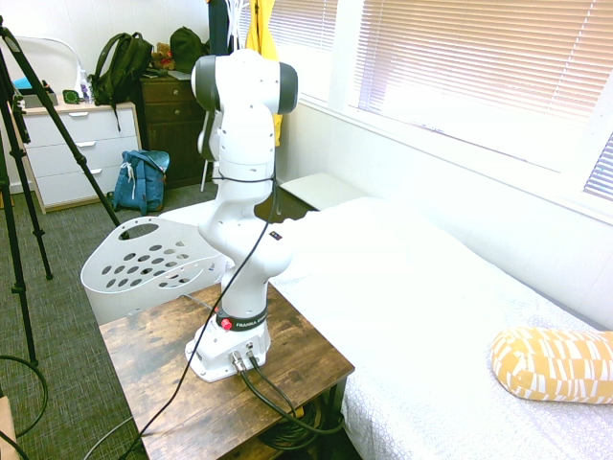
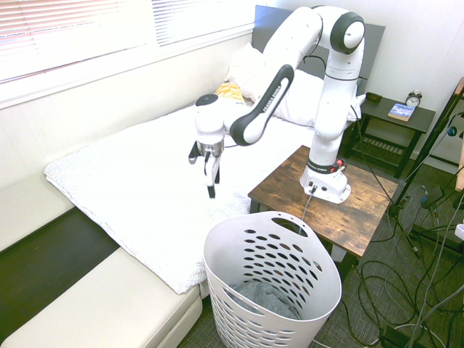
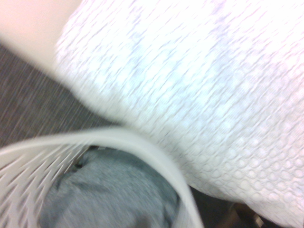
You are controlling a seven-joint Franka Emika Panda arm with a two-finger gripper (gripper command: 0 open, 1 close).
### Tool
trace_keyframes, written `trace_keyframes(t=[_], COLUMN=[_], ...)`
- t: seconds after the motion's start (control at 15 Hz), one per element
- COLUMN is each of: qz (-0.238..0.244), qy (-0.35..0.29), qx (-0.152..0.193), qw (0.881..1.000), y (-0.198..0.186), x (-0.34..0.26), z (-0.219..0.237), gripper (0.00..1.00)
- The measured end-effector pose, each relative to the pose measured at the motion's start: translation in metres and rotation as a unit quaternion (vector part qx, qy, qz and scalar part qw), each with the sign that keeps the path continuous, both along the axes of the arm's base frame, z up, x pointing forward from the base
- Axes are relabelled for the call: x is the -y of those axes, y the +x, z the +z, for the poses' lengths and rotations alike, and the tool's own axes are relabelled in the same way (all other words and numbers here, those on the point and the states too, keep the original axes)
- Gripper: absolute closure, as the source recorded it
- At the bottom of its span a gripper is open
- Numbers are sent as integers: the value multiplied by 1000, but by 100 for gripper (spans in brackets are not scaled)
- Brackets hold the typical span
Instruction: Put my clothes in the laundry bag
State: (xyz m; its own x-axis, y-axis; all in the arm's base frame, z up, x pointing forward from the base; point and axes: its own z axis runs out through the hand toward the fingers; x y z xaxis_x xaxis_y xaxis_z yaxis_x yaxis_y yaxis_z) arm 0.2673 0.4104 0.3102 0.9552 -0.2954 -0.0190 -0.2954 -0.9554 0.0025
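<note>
You see the laundry bag [image 2: 272, 290] in white plastic pierced with rows of oval holes; the clothes [image 2: 264, 299] inside it are dark bluish grey; the bed cover [image 2: 138, 196] is white with a fine bumpy texture; the pillow [image 1: 556, 364] is yellow with white dashes.

The only legible print is white lettering beginning "FRANKA" on the black band [image 1: 241, 324] around the foot of the white arm, at about 7 o'clock in the first exterior view, its remaining letters too small to make out.
</note>
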Motion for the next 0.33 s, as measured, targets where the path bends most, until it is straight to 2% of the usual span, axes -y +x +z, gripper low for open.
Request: trace_keyframes(t=[0.2, 0.33], qz=[-64, -103], qy=[4, -1], qx=[5, 14], qw=[998, 995], y=[97, 128], x=[109, 194], z=[15, 31], gripper=[0, 0])
